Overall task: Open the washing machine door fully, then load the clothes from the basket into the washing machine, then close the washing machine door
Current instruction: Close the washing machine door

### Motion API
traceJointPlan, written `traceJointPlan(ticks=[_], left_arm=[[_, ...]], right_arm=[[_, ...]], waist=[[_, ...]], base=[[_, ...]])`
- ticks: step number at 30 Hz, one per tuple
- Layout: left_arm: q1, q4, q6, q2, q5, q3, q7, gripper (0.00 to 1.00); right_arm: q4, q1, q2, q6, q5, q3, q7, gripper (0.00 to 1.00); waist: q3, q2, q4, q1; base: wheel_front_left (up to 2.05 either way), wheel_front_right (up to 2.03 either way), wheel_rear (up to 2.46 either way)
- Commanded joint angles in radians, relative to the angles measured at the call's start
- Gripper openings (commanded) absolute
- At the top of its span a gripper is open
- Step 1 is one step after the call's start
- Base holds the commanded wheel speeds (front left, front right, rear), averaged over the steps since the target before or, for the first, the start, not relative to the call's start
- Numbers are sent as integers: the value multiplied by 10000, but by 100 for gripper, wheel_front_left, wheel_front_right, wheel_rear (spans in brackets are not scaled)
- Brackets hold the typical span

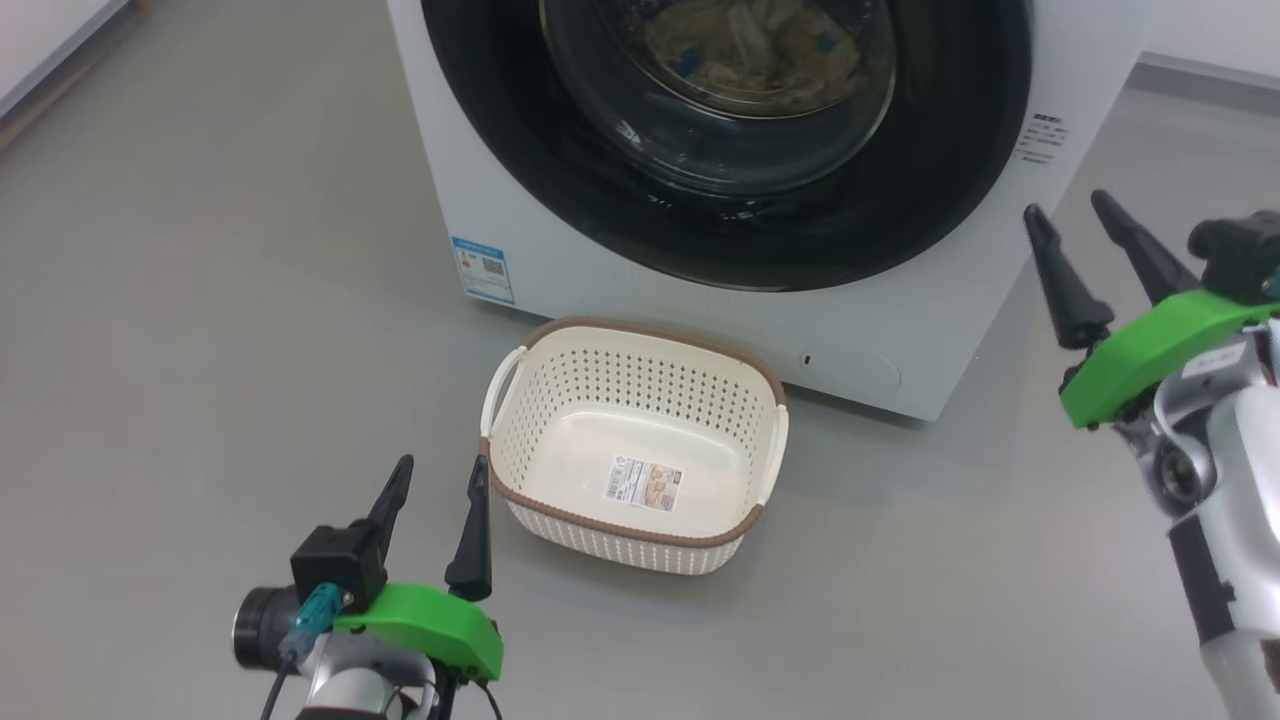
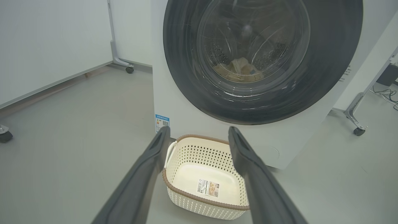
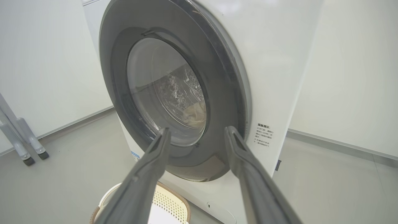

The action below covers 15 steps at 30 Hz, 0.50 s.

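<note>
head view, machine: the washing machine point(image 1: 480, 150) filled the upper middle of the frame, and its washing machine door point(image 1: 560, 170) looked shut flush against the white front.
head view, load: the clothes point(image 1: 750, 50) lay behind the glass at the top centre; the basket point(image 1: 640, 335) sat empty on the floor point(image 1: 200, 300) at centre, just in front of the machine.
head view, tools: the left tool point(image 1: 442, 465) at lower left was spread and held nothing, near the basket's left handle; the right tool point(image 1: 1065, 203) at the right edge was spread too, clear of the door.
left wrist view, handling: the clothes point(image 2: 239, 70) were a limp, light heap low in the drum, likely best pinched at a fold. the basket point(image 2: 202, 211) looked light and stiff and would probably slide on the floor.
left wrist view, room: a wheeled stand point(image 2: 357, 115) and cables point(image 2: 385, 93) were at right, and a white partition point(image 2: 46, 46) at left.
right wrist view, door: the door's point(image 3: 224, 102) rim looked glossy, rigid and likely slippery. its outer edge seemed the place to hook, but i could not make out a handle.
right wrist view, surface: the grey floor looked smooth and flat.
</note>
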State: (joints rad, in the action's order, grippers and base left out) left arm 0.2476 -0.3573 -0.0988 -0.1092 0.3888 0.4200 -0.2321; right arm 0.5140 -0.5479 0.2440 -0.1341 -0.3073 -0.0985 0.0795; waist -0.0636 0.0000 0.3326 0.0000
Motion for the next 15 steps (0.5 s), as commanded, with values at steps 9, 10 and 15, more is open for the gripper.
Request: traceJointPlan(ticks=[9, 10, 15], left_arm=[[52, 288, -205, -474, 182, -628, 85, 100], [-19, 314, -231, -513, 202, -654, 91, 100], [-407, 555, -343, -715, 308, -769, 151, 100]], right_arm=[[-965, 1757, -880, 34, 733, 1068, 657, 100], [-1025, 1993, -982, 34, 794, 1186, 714, 100], [-1786, 3229, -1379, 34, 1048, 1856, 790, 100]], waist=[[615, 0, -1088, 0], [678, 0, -1178, 0], [882, 0, -1564, 0]], base=[[0, 0, 0], [0, 0, 0], [0, 0, 0]])
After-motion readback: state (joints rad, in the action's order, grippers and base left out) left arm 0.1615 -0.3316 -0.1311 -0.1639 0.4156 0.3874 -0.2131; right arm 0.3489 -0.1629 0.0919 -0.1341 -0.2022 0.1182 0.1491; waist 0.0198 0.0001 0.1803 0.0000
